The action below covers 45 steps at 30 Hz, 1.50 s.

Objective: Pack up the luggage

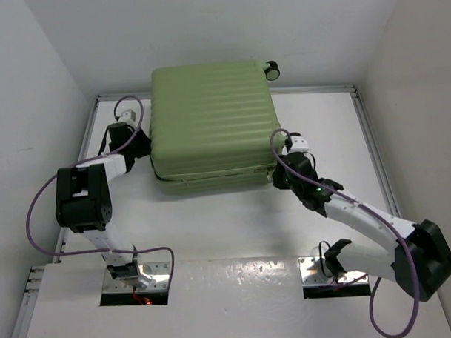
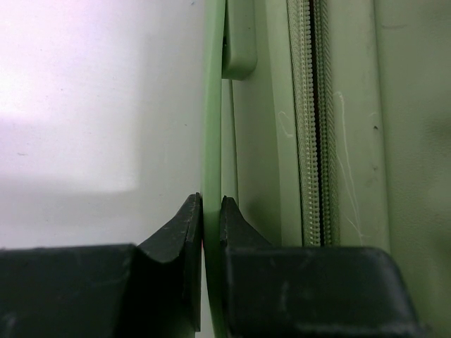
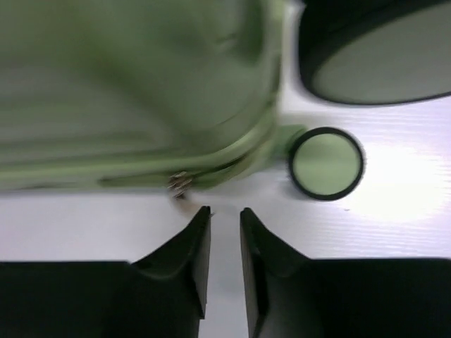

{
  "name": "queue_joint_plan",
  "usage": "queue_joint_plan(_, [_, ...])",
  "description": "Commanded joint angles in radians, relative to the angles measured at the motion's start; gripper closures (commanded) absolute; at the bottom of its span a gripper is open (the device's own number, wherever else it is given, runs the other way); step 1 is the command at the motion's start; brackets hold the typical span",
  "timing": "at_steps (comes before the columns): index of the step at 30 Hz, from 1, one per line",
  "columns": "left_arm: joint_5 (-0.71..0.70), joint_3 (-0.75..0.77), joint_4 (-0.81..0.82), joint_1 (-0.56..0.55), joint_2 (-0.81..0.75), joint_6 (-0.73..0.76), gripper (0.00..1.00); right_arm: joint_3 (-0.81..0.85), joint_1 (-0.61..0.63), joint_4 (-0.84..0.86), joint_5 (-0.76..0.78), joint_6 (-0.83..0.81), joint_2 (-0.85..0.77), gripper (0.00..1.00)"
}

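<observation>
Luggage (image 1: 209, 125) edge seemingly in left gripper (image 2: 211, 211)

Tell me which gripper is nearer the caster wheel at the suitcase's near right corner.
Right. The right gripper hangs just short of the wheel, beside the luggage's near right corner. The left gripper is across the luggage at its left side, pinching a thin green edge.
</observation>
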Motion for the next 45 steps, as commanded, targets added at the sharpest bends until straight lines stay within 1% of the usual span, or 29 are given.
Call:
queue_joint_plan(1, [-0.076, -0.069, -0.246, 0.065, 0.016, 0.032, 1.0, 0.033, 0.077, -0.046, -0.049, 0.055, -0.073, 0.76])
queue_joint_plan(2, [-0.066, -0.069, -0.246, 0.065, 0.016, 0.032, 1.0, 0.037, 0.115, -0.052, -0.03, 0.058, -0.08, 0.67])
queue_joint_plan(4, [-0.066, -0.069, -0.246, 0.065, 0.007, 0.032, 1.0, 0.034, 0.175, -0.054, 0.057, 0.054, -0.085, 0.62])
queue_joint_plan(5, [-0.066, -0.069, -0.246, 0.065, 0.007, 0.032, 1.0, 0.032, 0.183, -0.051, 0.094, 0.048, -0.082, 0.59])
queue_joint_plan(9, [-0.066, -0.078, -0.246, 0.065, 0.007, 0.023, 1.0, 0.03, 0.192, -0.009, 0.16, 0.026, -0.016, 0.61])
queue_joint_plan(10, [-0.066, -0.079, -0.246, 0.065, 0.007, 0.023, 1.0, 0.038, 0.203, 0.0, 0.225, 0.017, -0.005, 0.62])
queue_joint_plan(12, [-0.066, -0.079, -0.246, 0.065, 0.007, 0.023, 1.0, 0.05, 0.212, 0.001, 0.295, -0.006, 0.044, 0.66])
queue_joint_plan(13, [-0.066, -0.079, -0.246, 0.065, 0.007, 0.023, 1.0, 0.061, 0.215, -0.006, 0.369, -0.003, 0.065, 0.66])
queue_joint_plan(15, [-0.066, -0.079, -0.237, 0.065, -0.002, 0.023, 1.0, 0.066, 0.212, 0.001, 0.417, 0.0, 0.084, 0.66])
queue_joint_plan(18, [-0.066, -0.088, -0.237, 0.065, -0.003, 0.023, 1.0, 0.053, 0.186, 0.061, 0.38, -0.026, 0.099, 0.66])
queue_joint_plan(25, [-0.066, -0.088, -0.228, 0.065, 0.007, 0.023, 1.0, 0.061, 0.194, 0.13, 0.344, -0.038, 0.107, 0.65])
queue_joint_plan(28, [-0.066, -0.088, -0.228, 0.065, 0.016, 0.023, 1.0, 0.053, 0.194, 0.175, 0.281, -0.06, 0.111, 0.65])
queue_joint_plan(33, [-0.057, -0.088, -0.228, 0.065, 0.025, 0.023, 1.0, 0.064, 0.197, 0.211, 0.272, -0.078, 0.14, 0.65])
queue_joint_plan(36, [-0.057, -0.088, -0.228, 0.065, 0.025, 0.023, 1.0, 0.076, 0.197, 0.213, 0.249, -0.103, 0.162, 0.6])
queue_joint_plan(37, [-0.057, -0.088, -0.228, 0.065, 0.025, 0.023, 1.0, 0.078, 0.195, 0.213, 0.232, -0.106, 0.166, 0.55])
queue_joint_plan(39, [-0.057, -0.088, -0.228, 0.065, 0.034, 0.023, 1.0, 0.084, 0.223, 0.208, 0.201, -0.116, 0.159, 0.51])
queue_joint_plan(42, [-0.057, -0.088, -0.219, 0.065, 0.034, 0.023, 1.0, 0.086, 0.247, 0.207, 0.235, -0.133, 0.16, 0.53])
queue_joint_plan(43, [-0.057, -0.088, -0.219, 0.065, 0.034, 0.023, 1.0, 0.092, 0.252, 0.208, 0.284, -0.136, 0.165, 0.54])
queue_joint_plan(45, [-0.057, -0.088, -0.219, 0.065, 0.034, 0.023, 1.0, 0.096, 0.255, 0.215, 0.319, -0.146, 0.185, 0.61])
